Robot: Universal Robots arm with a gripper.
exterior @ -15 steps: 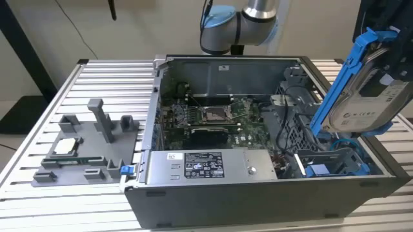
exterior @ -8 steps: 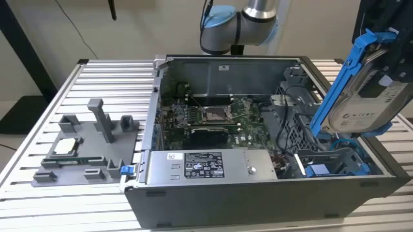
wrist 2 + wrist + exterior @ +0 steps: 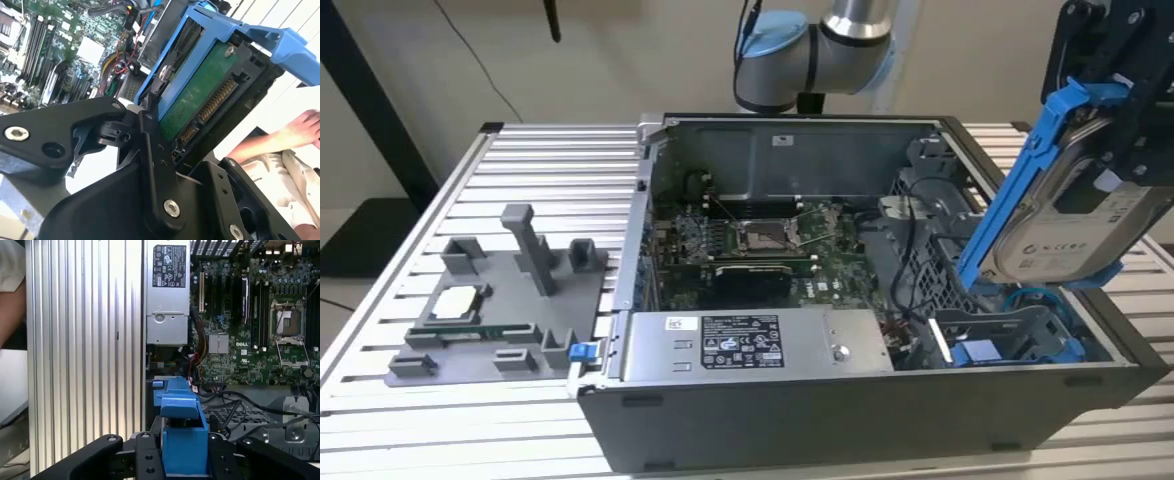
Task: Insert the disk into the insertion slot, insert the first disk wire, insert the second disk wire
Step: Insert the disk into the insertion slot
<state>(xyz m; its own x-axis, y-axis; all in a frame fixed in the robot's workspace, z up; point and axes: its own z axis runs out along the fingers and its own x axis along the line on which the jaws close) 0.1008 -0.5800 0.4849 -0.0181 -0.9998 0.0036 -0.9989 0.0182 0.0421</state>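
The disk, clamped across its blue carrier by the gripper, hung tilted above the insertion slot at the exterior view's right of the open computer case. Likely rigid, heavy and shock-sensitive, it seemed best held by its broad faces, between the carrier's side rails.

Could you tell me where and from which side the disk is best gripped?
Probably from its raised end: pinch the disk across its two broad faces, between the blue carrier's long rails, as the gripper does; they are parallel.
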